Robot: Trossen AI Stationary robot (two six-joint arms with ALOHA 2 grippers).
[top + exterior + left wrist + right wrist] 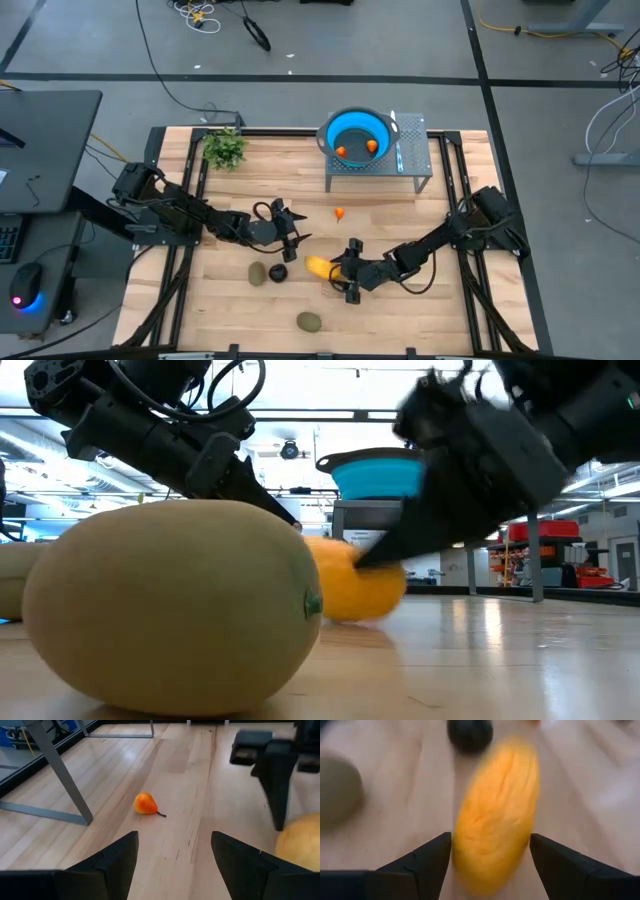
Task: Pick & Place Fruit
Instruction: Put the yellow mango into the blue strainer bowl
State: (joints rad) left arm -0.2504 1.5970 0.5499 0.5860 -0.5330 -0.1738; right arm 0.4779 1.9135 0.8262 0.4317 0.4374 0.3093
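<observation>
The long yellow-orange fruit is lying on the tabletop, mid-board toward the front edge, between the fingers of the right gripper, which are spread, not yet squeezing. Its long axis is running along the gripper's reach, far end pointing at the blackish fruit, so the fingers are straddling the short width, which looks like a good hold. Judging: lower w/ fingers either side of the middle, close slowly, lift straight, then carry to the blue bowl at the back edge. Left gripper is hovering nearby, fingers apart, holding nothing, facing a small orange fruit.
</observation>
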